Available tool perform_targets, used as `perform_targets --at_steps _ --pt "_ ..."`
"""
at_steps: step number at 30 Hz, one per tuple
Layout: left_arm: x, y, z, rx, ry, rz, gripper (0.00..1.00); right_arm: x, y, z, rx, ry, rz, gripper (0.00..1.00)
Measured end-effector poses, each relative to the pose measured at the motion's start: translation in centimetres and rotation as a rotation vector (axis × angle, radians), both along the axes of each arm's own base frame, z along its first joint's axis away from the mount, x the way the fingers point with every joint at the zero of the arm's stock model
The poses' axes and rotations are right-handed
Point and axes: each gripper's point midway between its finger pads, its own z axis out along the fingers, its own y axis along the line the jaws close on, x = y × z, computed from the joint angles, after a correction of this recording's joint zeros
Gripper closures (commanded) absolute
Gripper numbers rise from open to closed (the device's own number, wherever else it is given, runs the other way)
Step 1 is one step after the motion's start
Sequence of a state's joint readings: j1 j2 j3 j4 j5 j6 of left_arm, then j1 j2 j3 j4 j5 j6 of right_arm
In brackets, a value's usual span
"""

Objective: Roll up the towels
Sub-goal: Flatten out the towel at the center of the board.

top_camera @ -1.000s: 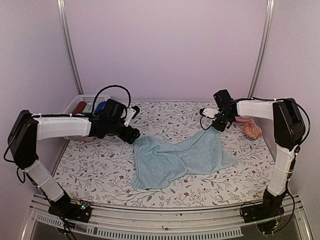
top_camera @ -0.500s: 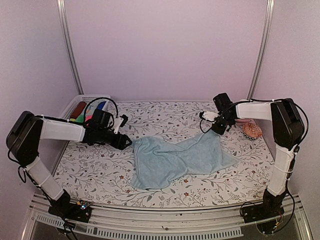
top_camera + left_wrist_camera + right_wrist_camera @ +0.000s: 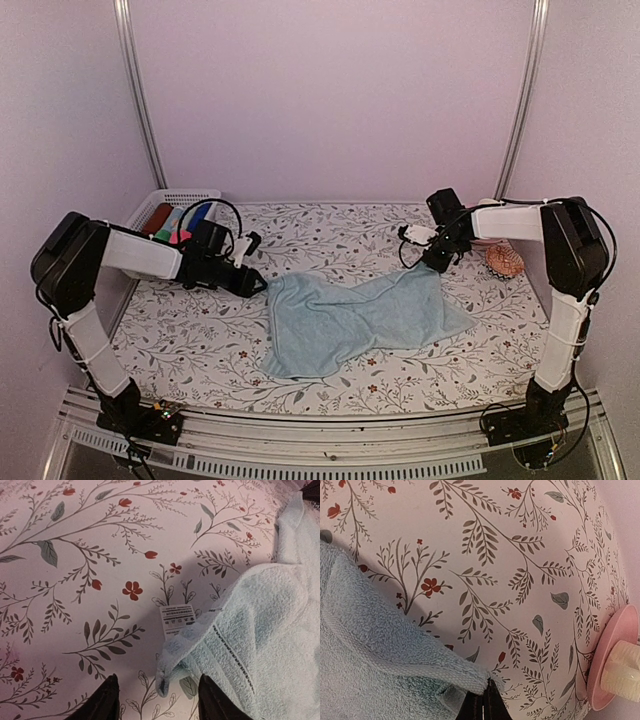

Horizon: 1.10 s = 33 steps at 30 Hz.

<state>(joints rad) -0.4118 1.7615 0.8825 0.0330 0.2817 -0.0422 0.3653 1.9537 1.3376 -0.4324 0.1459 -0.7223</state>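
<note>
A pale blue towel [image 3: 360, 320] lies spread and rumpled in the middle of the floral table. Its far left corner [image 3: 167, 677] curls up between the two dark fingers of my left gripper [image 3: 157, 701], which is open and low over the cloth [image 3: 257, 285]. A white care label [image 3: 177, 620] shows beside that corner. My right gripper [image 3: 484, 704] is shut on the towel's far right corner, holding it slightly lifted [image 3: 432, 262]. I see a rolled towel that is plainly pink in the basket.
A white basket [image 3: 150, 208] with several coloured rolls stands at the back left, behind the left arm. A pink-orange patterned lump [image 3: 505, 262] sits by the right wall. A pink disc with a cream stub [image 3: 615, 660] is close to the right gripper.
The left arm has come down from a raised pose to the towel's far left corner, and its jaws have narrowed around it. The right gripper has hardly moved.
</note>
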Motion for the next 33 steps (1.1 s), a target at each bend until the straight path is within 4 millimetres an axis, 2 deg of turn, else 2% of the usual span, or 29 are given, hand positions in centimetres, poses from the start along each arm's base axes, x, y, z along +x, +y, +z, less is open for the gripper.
perform_targets --at_steps 6,13,19,25,27,28,29,31,33 --pt "0.8 -0.6 0.1 -0.01 -0.007 -0.013 0.63 -0.1 0.0 -0.1 0.003 0.002 0.001 0.97" --pt "0.7 -0.8 -0.5 -0.014 0.008 -0.028 0.68 -0.1 0.1 -0.1 0.008 0.004 0.003 0.97" --pt "0.6 -0.9 -0.5 -0.022 0.014 -0.034 0.8 -0.1 0.1 -0.1 0.01 0.005 0.002 0.97" --pt "0.5 -0.9 -0.9 -0.019 0.023 -0.034 0.81 -0.2 0.1 -0.1 0.01 0.006 0.001 0.96" --pt "0.5 -0.9 -1.0 -0.018 0.026 -0.033 0.89 -0.2 0.1 -0.1 0.01 0.006 0.001 0.96" --pt "0.5 -0.9 -1.0 -0.019 0.027 -0.033 0.98 -0.2 0.1 -0.1 0.01 0.006 0.001 0.96" --pt "0.5 -0.9 -1.0 -0.021 0.027 -0.031 1.0 -0.2 0.1 -0.1 0.01 0.006 0.001 0.96" --pt "0.5 -0.9 -1.0 -0.02 0.03 -0.029 1.0 -0.2 0.1 -0.1 0.01 0.006 0.001 0.91" --pt "0.5 -0.9 -1.0 -0.02 0.03 -0.031 1.0 -0.1 0.1 -0.1 0.012 0.006 -0.001 0.75"
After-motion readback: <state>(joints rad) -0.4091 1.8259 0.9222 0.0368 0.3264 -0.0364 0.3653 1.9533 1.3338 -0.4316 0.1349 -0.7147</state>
